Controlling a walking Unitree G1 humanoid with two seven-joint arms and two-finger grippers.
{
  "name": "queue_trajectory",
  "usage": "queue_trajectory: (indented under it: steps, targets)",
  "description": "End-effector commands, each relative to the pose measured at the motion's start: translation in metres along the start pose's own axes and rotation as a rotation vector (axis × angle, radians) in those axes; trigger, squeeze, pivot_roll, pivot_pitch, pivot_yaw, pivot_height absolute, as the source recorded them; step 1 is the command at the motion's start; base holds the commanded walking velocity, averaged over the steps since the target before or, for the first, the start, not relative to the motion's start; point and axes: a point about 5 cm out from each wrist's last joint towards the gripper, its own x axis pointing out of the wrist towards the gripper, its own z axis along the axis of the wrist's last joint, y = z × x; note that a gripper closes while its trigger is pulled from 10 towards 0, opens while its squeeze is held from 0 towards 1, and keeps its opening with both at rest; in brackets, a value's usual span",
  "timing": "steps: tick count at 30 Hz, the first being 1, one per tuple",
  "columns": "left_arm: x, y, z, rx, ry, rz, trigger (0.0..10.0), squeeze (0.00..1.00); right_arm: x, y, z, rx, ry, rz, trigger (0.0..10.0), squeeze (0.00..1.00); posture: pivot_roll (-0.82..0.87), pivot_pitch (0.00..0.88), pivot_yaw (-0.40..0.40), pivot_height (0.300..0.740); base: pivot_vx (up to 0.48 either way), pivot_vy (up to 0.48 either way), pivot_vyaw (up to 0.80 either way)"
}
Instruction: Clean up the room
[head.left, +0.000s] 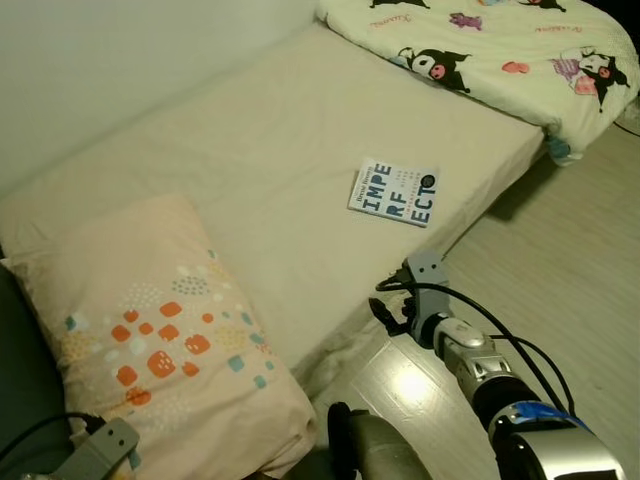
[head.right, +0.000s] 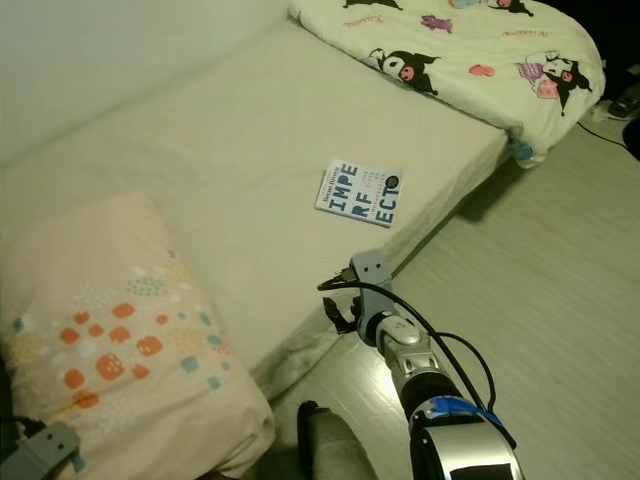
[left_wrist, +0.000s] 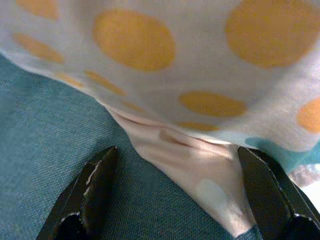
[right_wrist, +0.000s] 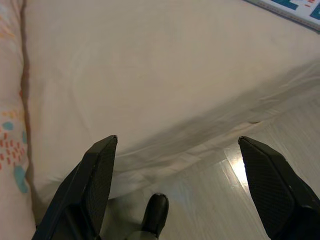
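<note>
A low bed (head.left: 250, 150) with a cream sheet takes most of the head views, and I use it as the landmark. A book (head.left: 394, 193) with big blue letters on a white cover lies flat on the bed, near the edge that faces the floor, about in the middle of the bed's length. It touches nothing else. At the far end of the bed a pale yellow blanket (head.left: 500, 50) with black cartoon figures is bunched, and one corner of it hangs over the bed's edge toward the floor. At the near end a cream pillow (head.left: 150, 330) with orange and teal spots lies on the bed, well apart from the book.

The right gripper (right_wrist: 177, 175) is beside the bed, over the light wooden floor (head.left: 570, 280), near the bed's side edge and below the book. Its two black fingers (right_wrist: 95, 185) are spread wide and they hold nothing. Black cables loop along the silver right arm.

The left gripper (left_wrist: 175, 190) is at the near end of the bed, close against the pillow. Its fingers (left_wrist: 97, 185) are also wide apart, with a corner of the spotted pillow cloth between them, but they do not close on it. Under this corner is a teal woven cloth (left_wrist: 45, 150).

Between the right gripper and the book only the bare sheet is seen.
</note>
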Motion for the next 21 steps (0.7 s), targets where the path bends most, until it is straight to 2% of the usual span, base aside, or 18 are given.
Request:
queue_trajectory:
  steps: [1, 4, 9, 11, 13, 14, 15, 16, 17, 19, 20, 21]
  targets:
    - [0.007, -0.008, -0.055, -0.021, 0.222, -0.073, 10.0, 0.0, -0.002, 0.002, -0.012, 0.026, 0.033, -0.002, 10.0, 0.0, -0.13, 0.119, 0.133, 0.695, 0.0, 0.0, 0.0]
    - [0.0, -0.009, -0.061, 0.034, 0.235, -0.167, 10.0, 0.0, -0.002, 0.003, -0.012, 0.025, 0.037, 0.003, 10.0, 0.0, -0.13, 0.119, 0.133, 0.695, 0.0, 0.0, 0.0]
    - [-0.011, -0.007, -0.058, 0.085, 0.213, -0.23, 10.0, 0.0, -0.001, 0.005, -0.013, 0.026, 0.041, 0.009, 10.0, 0.0, -0.13, 0.118, 0.136, 0.695, 0.0, 0.0, 0.0]
    - [-0.025, -0.005, -0.055, 0.106, 0.174, -0.301, 10.0, 0.0, -0.001, 0.006, -0.014, 0.026, 0.047, 0.017, 10.0, 0.0, -0.13, 0.117, 0.134, 0.695, 0.0, 0.0, 0.0]
    - [-0.028, -0.005, -0.054, 0.112, 0.166, -0.321, 10.0, 0.0, -0.001, 0.007, -0.014, 0.026, 0.048, 0.018, 10.0, 0.0, -0.13, 0.117, 0.134, 0.695, 0.0, 0.0, 0.0]
    - [-0.038, -0.003, -0.052, 0.129, 0.132, -0.343, 10.0, 0.0, -0.001, 0.007, -0.015, 0.024, 0.052, 0.022, 10.0, 0.0, -0.13, 0.111, 0.133, 0.695, 0.0, 0.0, 0.0]
    - [-0.038, -0.003, -0.052, 0.129, 0.132, -0.343, 10.0, 0.0, -0.001, 0.007, -0.015, 0.024, 0.052, 0.022, 10.0, 0.0, -0.13, 0.111, 0.133, 0.695, 0.0, 0.0, 0.0]
    - [-0.053, -0.001, -0.048, 0.163, 0.092, -0.367, 10.0, 0.0, -0.001, 0.007, -0.015, 0.02, 0.057, 0.025, 10.0, 0.0, -0.12, 0.107, 0.129, 0.695, 0.0, 0.0, 0.0]
    - [-0.062, -0.007, -0.037, 0.183, 0.017, -0.428, 10.0, 0.0, -0.001, 0.007, -0.014, 0.019, 0.058, 0.025, 10.0, 0.0, -0.12, 0.106, 0.127, 0.695, 0.0, 0.0, 0.0]
    - [-0.075, -0.02, -0.018, 0.235, -0.118, -0.52, 10.0, 0.0, 0.0, 0.007, -0.013, 0.013, 0.06, 0.025, 10.0, 0.0, -0.12, 0.103, 0.126, 0.695, 0.0, 0.0, 0.0]
    - [-0.075, -0.02, -0.018, 0.235, -0.118, -0.52, 10.0, 0.0, 0.0, 0.007, -0.013, 0.013, 0.06, 0.025, 10.0, 0.0, -0.12, 0.103, 0.126, 0.695, 0.0, 0.0, 0.0]
    - [-0.08, -0.025, -0.01, 0.262, -0.173, -0.548, 10.0, 0.0, 0.0, 0.006, -0.012, 0.01, 0.061, 0.024, 10.0, 0.0, -0.12, 0.101, 0.127, 0.695, 0.0, 0.0, 0.0]
